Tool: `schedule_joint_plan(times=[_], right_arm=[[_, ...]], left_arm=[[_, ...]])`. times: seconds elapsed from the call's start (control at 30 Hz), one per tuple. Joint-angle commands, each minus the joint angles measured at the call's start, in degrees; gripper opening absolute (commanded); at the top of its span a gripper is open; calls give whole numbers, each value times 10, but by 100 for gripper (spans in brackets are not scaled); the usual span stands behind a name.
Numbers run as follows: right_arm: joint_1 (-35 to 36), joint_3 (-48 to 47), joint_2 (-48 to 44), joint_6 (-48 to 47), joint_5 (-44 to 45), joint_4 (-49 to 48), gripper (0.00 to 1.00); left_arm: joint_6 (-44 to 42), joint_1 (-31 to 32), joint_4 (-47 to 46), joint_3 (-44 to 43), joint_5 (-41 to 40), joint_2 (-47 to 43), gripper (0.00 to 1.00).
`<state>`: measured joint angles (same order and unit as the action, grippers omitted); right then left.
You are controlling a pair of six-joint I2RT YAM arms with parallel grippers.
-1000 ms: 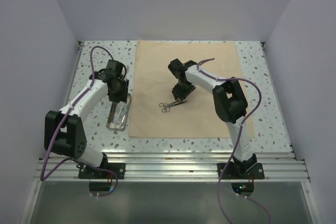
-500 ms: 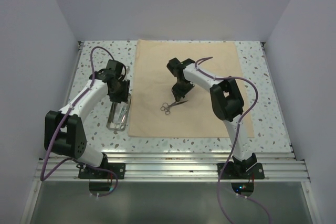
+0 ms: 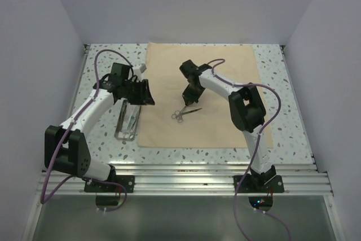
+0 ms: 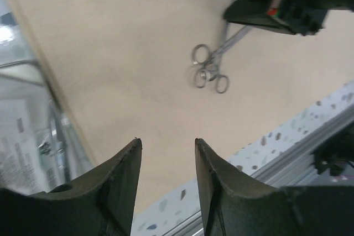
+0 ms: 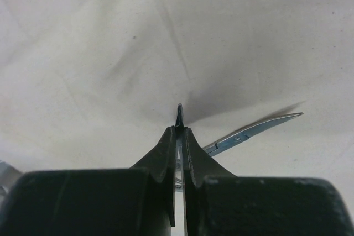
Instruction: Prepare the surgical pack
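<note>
Top view: beige cloth (image 3: 225, 77) flat on speckled table (image 3: 282, 83). Scissor-like instruments (image 3: 181, 114) on cloth, left of centre. Right gripper (image 3: 189, 101) low over their tips. Left gripper (image 3: 149, 94) at cloth's left edge, above steel tray (image 3: 125, 128) on bare table beside cloth.

Left wrist view: fingers (image 4: 124, 181) parted to middling gap, nothing between, over cloth. Ringed handles of instruments beyond, tips running up under right gripper.

Right wrist view: fingers (image 5: 166, 147) pinched tight on thin blade tip. Curved blade (image 5: 260, 126) free on cloth, just right.
</note>
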<state>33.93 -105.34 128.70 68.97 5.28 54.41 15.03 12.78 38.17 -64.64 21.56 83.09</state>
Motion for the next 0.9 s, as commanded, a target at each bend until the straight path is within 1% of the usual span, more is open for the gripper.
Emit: schedule_joint_plan(times=[0.0, 0.03, 0.07, 0.17, 0.3, 0.47, 0.57, 0.77, 0.8, 0.87], right_arm=[[-4, 35, -71, -83, -27, -85, 0], [-3, 46, -81, -93, -27, -114, 0], [-3, 55, -92, -98, -31, -123, 0], [-3, 51, -100, -132, -28, -123, 0], [-1, 57, -123, -167, -51, -148, 0], [7, 58, -144, -179, -87, -163, 0], [12, 48, -151, -176, -102, -164, 0], [27, 31, -159, -176, -116, -167, 0], [29, 29, -159, -176, -118, -168, 0], [32, 27, -159, -176, -121, -169, 0]], left_arm=[[75, -2, -132, 41, 160, -17, 48], [89, -2, -156, 51, 176, -16, 48], [104, -2, -188, 66, 189, -9, 49], [115, -1, -220, 75, 219, 14, 50], [139, 8, -255, 75, 241, 44, 50], [170, 32, -300, 73, 241, 80, 52], [169, 45, -292, 56, 228, 105, 52], [190, 61, -326, 52, 236, 134, 53], [190, 64, -327, 51, 240, 138, 52], [190, 65, -327, 49, 244, 145, 40]])
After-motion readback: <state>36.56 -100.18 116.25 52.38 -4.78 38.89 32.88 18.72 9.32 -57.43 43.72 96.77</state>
